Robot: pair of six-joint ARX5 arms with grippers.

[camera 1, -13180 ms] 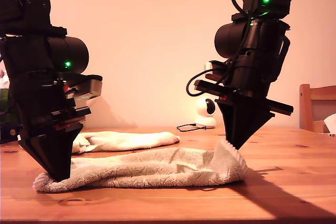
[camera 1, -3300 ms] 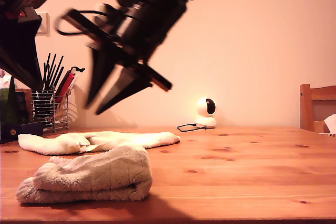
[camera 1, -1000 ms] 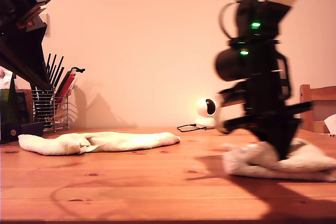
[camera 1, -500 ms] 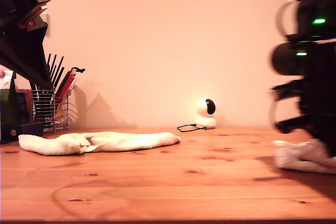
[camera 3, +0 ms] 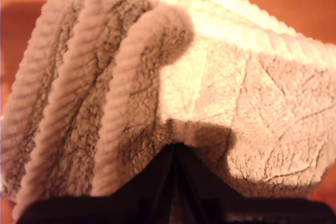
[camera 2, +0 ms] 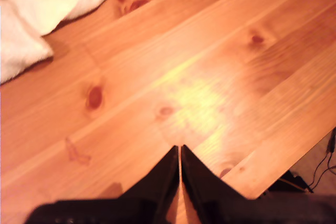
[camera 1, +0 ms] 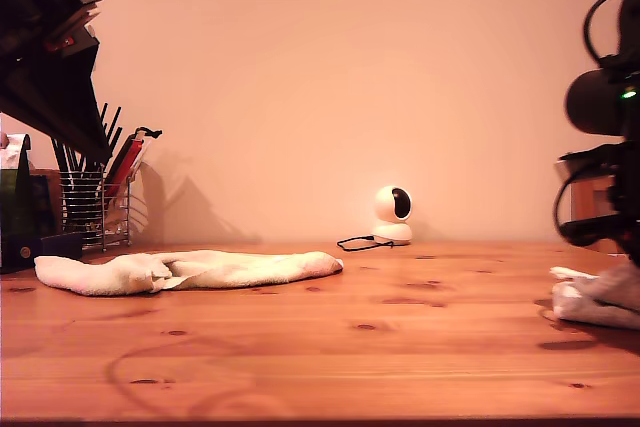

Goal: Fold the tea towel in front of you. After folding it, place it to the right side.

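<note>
The folded tea towel [camera 1: 598, 299] lies on the wooden table [camera 1: 350, 347] at the exterior view's right edge. In the second wrist view it fills the picture as a cream plush stack [camera 3: 210, 87] with ribbed folds. My second gripper [camera 3: 176, 148] is shut, its tips pinched into the towel's top layer. The second arm [camera 1: 610, 177] stands over the towel, its fingertips cut off by the picture's edge. My first gripper [camera 1: 103, 152] hangs high at the exterior view's left, shut [camera 2: 180, 150] and holding nothing, above bare wood.
A second, unfolded cream towel [camera 1: 190, 269] [camera 2: 31, 3] lies at the back on the exterior view's left. Behind it stand a wire utensil holder [camera 1: 95, 207] and a dark box [camera 1: 15, 212]. A small white camera [camera 1: 392, 215] and a chair [camera 1: 600, 209] are at the back.
My second gripper has slid the folded towel further toward the exterior view's right, to the picture's edge. The first arm has barely shifted.
</note>
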